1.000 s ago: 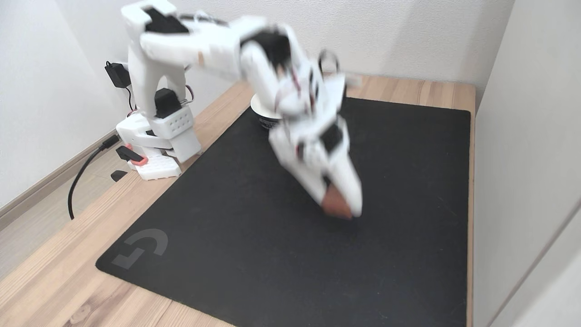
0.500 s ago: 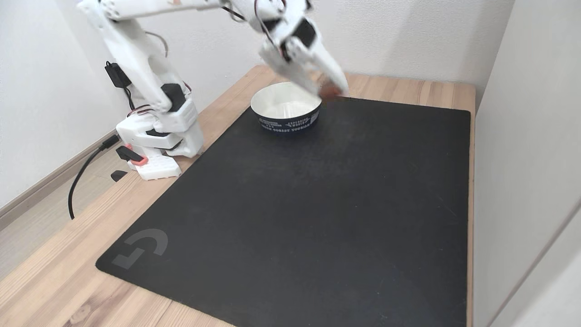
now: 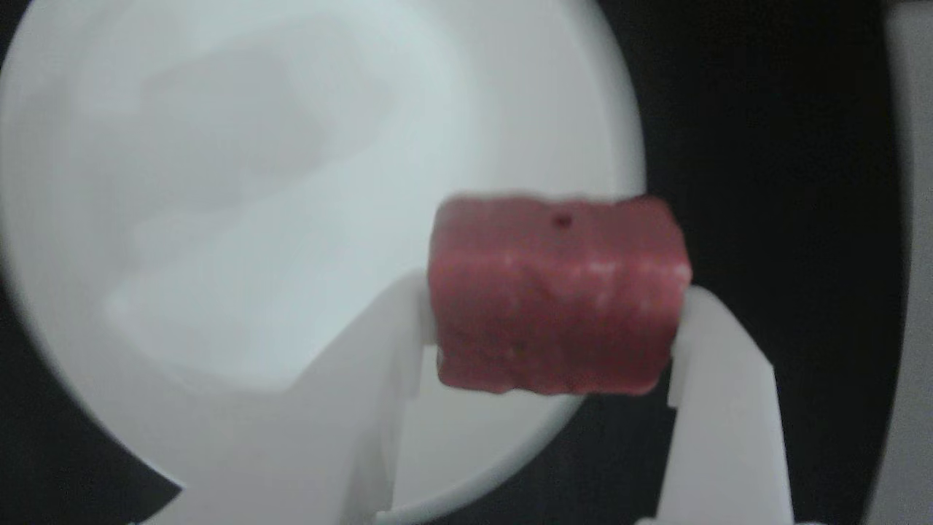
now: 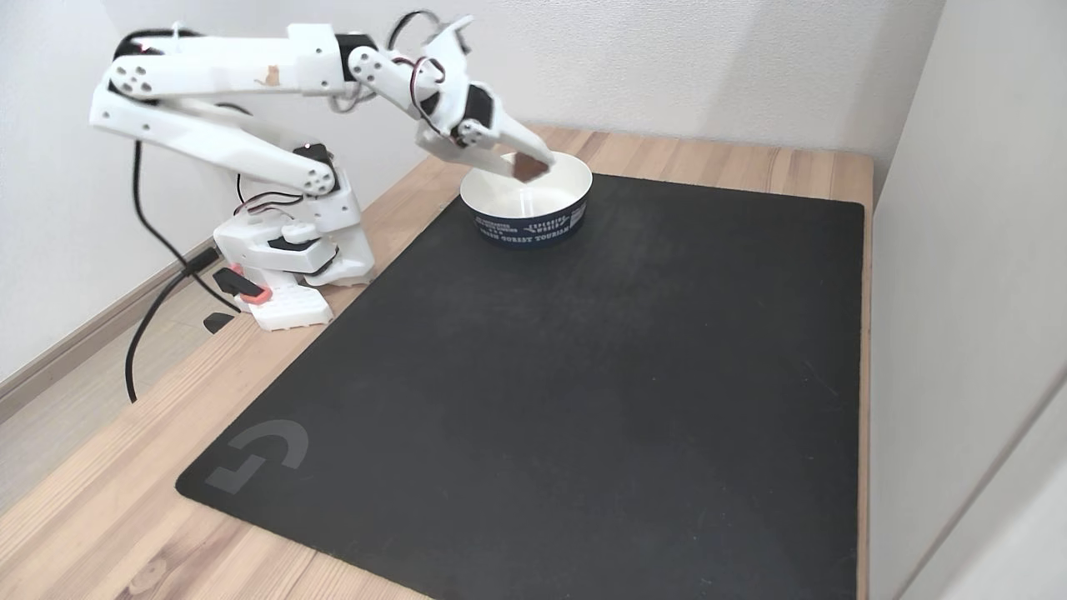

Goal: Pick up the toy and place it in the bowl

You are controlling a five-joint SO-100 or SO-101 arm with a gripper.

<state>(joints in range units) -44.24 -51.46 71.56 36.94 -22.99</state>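
The toy (image 3: 557,292) is a dull-red bumpy block with a tiny hole in its upper face. My white gripper (image 3: 554,328) is shut on it, one finger (image 3: 379,350) at its left side and the other at its right. Below it lies the bowl (image 3: 219,182), white inside, and the toy hangs over the bowl's right rim area. In the fixed view the gripper (image 4: 527,167) holds the toy (image 4: 525,169) just above the bowl (image 4: 527,223), which is dark blue outside with white lettering.
The bowl stands at the far corner of a large black mat (image 4: 583,375) on a wooden table (image 4: 100,517). The arm's white base (image 4: 288,267) sits left of the mat with cables behind. A pale wall panel (image 4: 967,292) borders the table on the right.
The arm lifted the toy off the middle of the mat, swung it back past the bowl's right rim, and now holds it over the bowl, with the arm folded back.
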